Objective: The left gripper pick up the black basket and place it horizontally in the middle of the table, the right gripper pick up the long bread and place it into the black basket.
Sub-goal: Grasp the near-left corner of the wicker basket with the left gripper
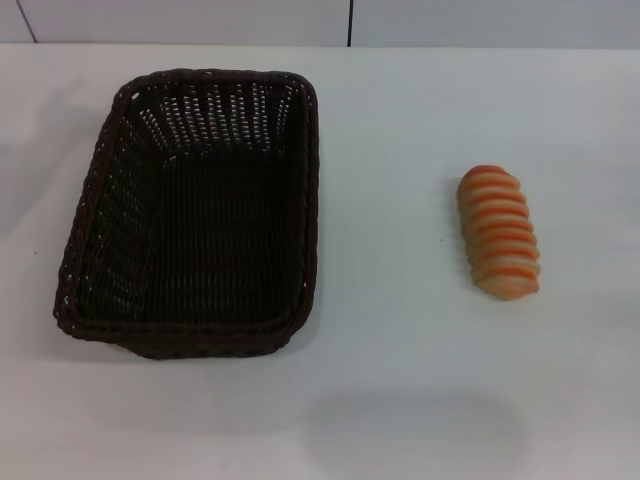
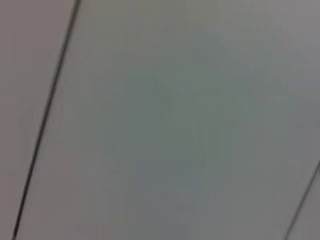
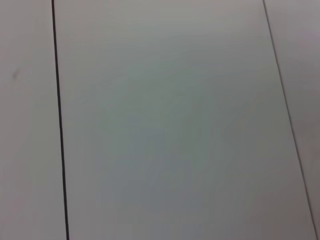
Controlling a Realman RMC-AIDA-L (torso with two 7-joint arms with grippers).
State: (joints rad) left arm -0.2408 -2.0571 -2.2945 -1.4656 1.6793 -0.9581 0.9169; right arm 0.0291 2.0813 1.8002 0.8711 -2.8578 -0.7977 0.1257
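The black basket (image 1: 195,215) is a large dark woven wicker basket on the left half of the white table (image 1: 400,380), its long side running away from me, with nothing inside. The long bread (image 1: 498,232), an oblong loaf with orange and cream ridged stripes, lies on the table to the right of the basket, well apart from it. Neither gripper appears in the head view. Both wrist views show only a pale panelled surface with thin dark seams.
The table's far edge meets a pale wall with a dark vertical seam (image 1: 350,22). Bare white tabletop lies between the basket and the bread and along the near edge.
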